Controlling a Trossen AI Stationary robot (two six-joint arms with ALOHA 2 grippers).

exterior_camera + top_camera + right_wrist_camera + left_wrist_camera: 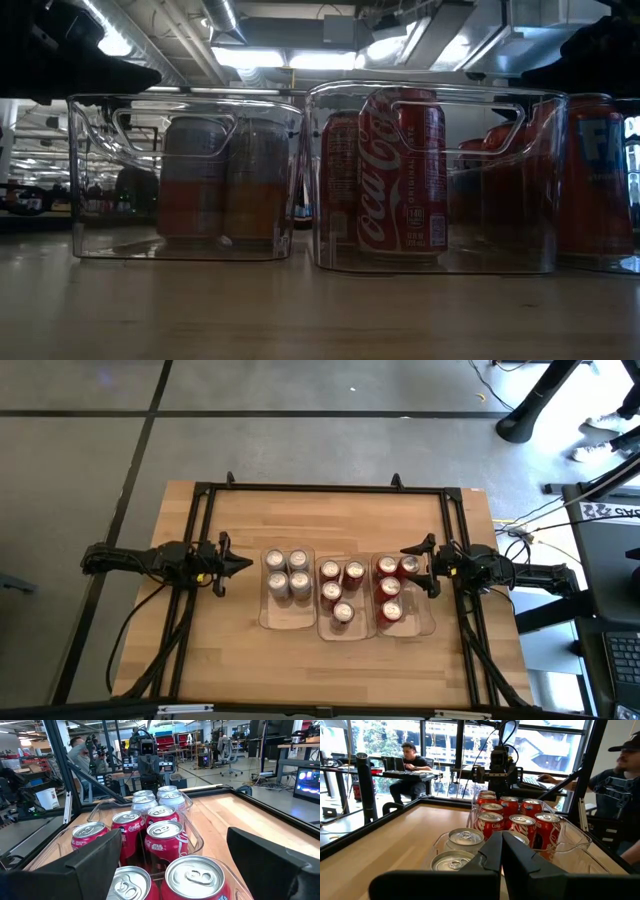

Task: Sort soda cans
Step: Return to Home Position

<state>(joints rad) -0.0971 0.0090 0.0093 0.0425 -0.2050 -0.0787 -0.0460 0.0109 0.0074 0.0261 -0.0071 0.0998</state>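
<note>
Now we see the left gripper [243,564] pinched together, empty, left of the middle clear bin [362,630] — the right gripper [418,568], wide apart and empty, right of it by red soda cans [390,586].

This is a robotics laboratory in an open, industrial hall. The wooden table [320,650] carries a black metal frame [320,488], and loose cables [520,528] lie on the grey concrete floor [80,450]. Overhead are bare ventilation ducts [300,30] and strip lights [262,58]. Behind the table are a desk [415,775], a lit monitor [306,782], an office chair [231,757] and tall windows [375,737]. A person [411,756] sits working at the desk.
</note>
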